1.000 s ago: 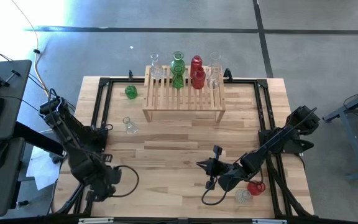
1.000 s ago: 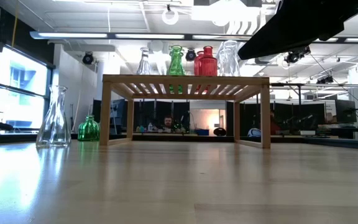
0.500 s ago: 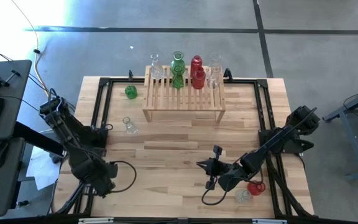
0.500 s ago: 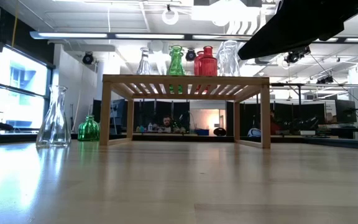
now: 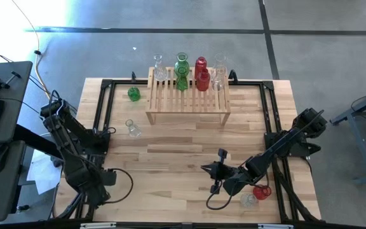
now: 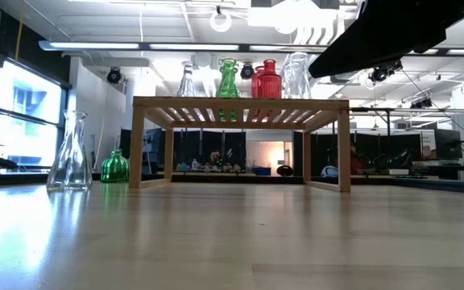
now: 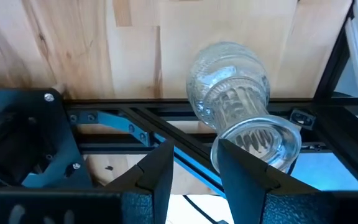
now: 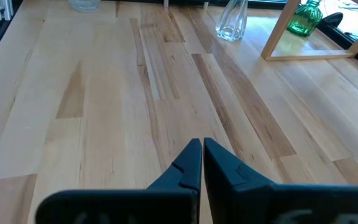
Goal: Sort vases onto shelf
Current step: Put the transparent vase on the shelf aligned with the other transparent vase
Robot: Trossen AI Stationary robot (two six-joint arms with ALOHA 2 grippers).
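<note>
Your left gripper [image 7: 194, 152] sat at the front-left corner of the table [image 5: 183, 159], fingers spread w/ nothing between them. A clear ribbed vase [image 7: 232, 93] stood upright by the black frame rails [image 7: 135, 118] there, mouth toward the wrist cam and just beside one finger, not in the gap. I'd judge you were lining up for the neck, so shift sideways before closing; ribbed glass could tip or slip. Your right gripper [image 8: 202, 163] waited low over bare planks near the table's front-middle, fingers pressed together, holding nothing, prob. parked clear of the left arm's work. The shelf [image 5: 187, 102] at the back already carried a clear vase, a green vase [image 5: 182, 67], a red vase [image 5: 201, 71] and more clear glass, grouped by colour along the rear edge. Off the shelf: a small green vase [image 5: 134, 94] and a clear flask [image 5: 133, 129] to its left, plus a red one [image 5: 261, 191] and a clear one [image 5: 249, 201] by the right arm. Roughly halfway, I'd say.
</note>
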